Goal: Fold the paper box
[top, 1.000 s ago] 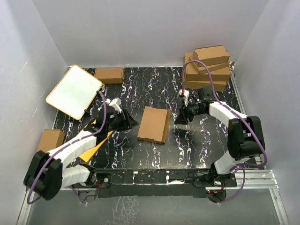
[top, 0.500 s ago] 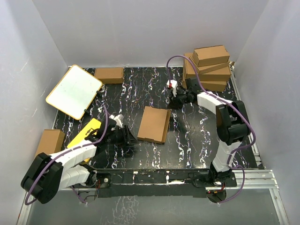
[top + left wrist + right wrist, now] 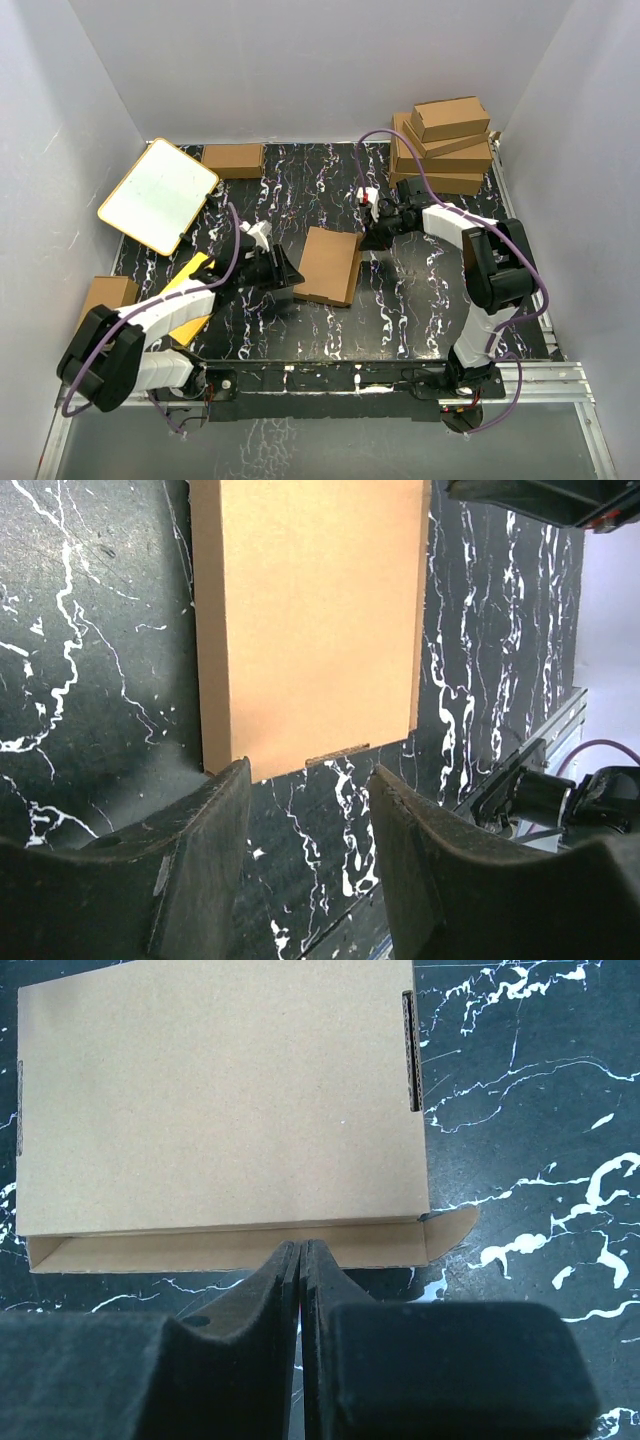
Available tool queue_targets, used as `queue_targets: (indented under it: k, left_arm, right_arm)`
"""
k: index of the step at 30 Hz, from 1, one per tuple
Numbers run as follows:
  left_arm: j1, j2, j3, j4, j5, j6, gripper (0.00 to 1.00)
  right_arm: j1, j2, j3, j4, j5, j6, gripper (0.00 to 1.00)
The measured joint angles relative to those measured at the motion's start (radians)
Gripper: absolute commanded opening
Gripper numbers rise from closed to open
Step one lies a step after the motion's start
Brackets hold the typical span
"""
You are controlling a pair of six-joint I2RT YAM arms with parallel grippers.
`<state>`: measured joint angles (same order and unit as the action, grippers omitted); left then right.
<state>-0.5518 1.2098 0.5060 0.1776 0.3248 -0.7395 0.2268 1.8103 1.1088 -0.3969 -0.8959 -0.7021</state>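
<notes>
The paper box (image 3: 328,264) lies flat but not fully closed in the middle of the black marbled table, a thin brown cardboard mailer. In the left wrist view the paper box (image 3: 310,620) lies just beyond my left gripper (image 3: 308,790), which is open with only table between its fingers (image 3: 200,860). Seen from above, the left gripper (image 3: 287,272) sits at the box's left edge. My right gripper (image 3: 372,235) is at the box's far right corner. In the right wrist view the right gripper (image 3: 302,1247) is shut on nothing, its tips against the side wall of the paper box (image 3: 220,1100).
A stack of brown boxes (image 3: 445,145) stands at the back right, and one more brown box (image 3: 232,160) at the back. A white board with an orange rim (image 3: 160,195) leans at the left. A yellow card (image 3: 190,290) and a brown box (image 3: 105,295) lie under the left arm.
The right gripper swung to the back, shut, then came down to the box's far right corner. The left gripper dipped toward the front, then returned to the box's left edge.
</notes>
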Motion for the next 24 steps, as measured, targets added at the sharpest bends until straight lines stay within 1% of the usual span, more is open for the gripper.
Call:
queue_targets:
  k: [6, 13, 20, 22, 24]
  left_arm:
    - [0.0, 0.086, 0.039, -0.003, -0.002, 0.027, 0.5]
    - [0.0, 0.109, 0.082, 0.002, -0.003, 0.053, 0.5]
    - [0.005, 0.127, 0.091, -0.014, -0.016, 0.079, 0.5]
    - [0.007, 0.127, 0.093, -0.019, -0.021, 0.085, 0.5]
    - [0.007, 0.127, 0.097, -0.024, -0.024, 0.088, 0.5]
  right_arm:
    - [0.0, 0.003, 0.0, 0.005, 0.0, 0.001, 0.1]
    - [0.0, 0.037, 0.0, 0.003, 0.011, 0.0, 0.1]
    - [0.0, 0.044, 0.0, -0.009, 0.038, -0.004, 0.09]
    - [0.0, 0.044, 0.0, -0.018, 0.042, -0.006, 0.11]
    - [0.0, 0.044, 0.0, -0.027, 0.042, -0.008, 0.15]
